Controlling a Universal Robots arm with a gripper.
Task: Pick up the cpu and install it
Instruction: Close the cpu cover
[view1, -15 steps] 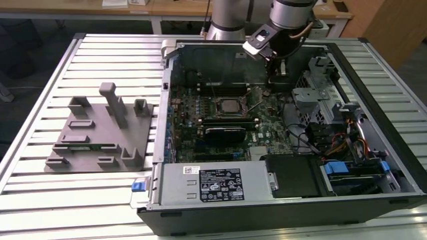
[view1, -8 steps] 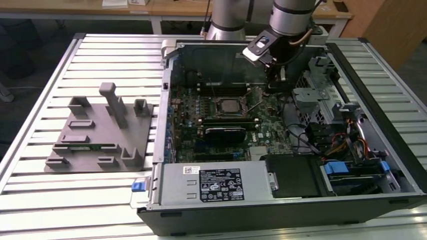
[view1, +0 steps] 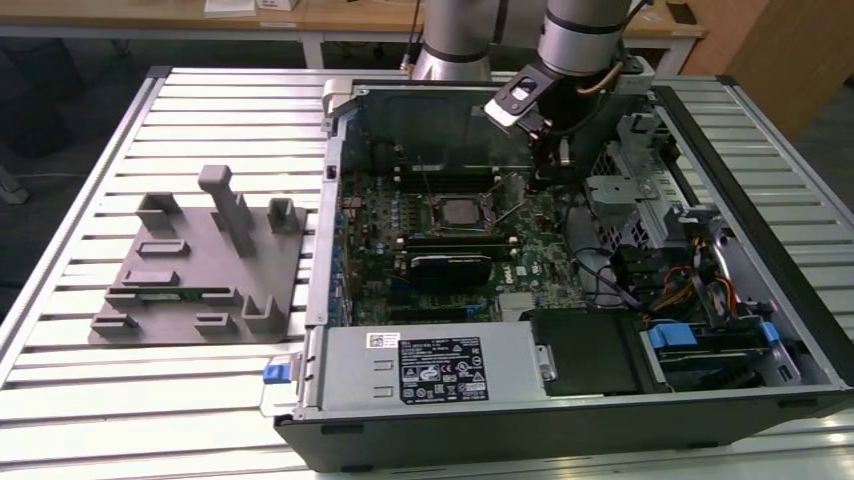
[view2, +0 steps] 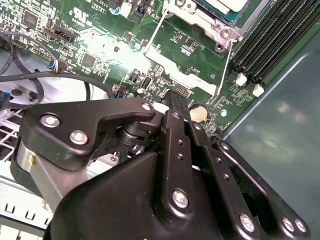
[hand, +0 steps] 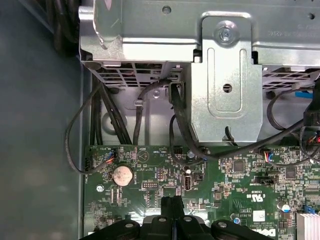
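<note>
Slatted bench (view1: 80, 150) bearing an open computer case (view1: 561, 420). Tool (hand: 172, 204), fingers pressed together and empty, hangs over the green circuit board (view1: 527, 262), near its coin battery (hand: 122, 175). Cpu (view1: 458, 211) lies in the socket, toward the exterior view's left of the tool and slightly nearer.

Silvery metal tops the cpu (view1: 457, 211), amid a glossy green motherboard (view1: 387, 215), centre frame in the exterior view. At that view's left, a matt grey plastic fixture (view1: 187, 275) lies on the ribbed bare-metal table (view1: 80, 200). The gripper (hand: 173, 200) is matt black.
</note>
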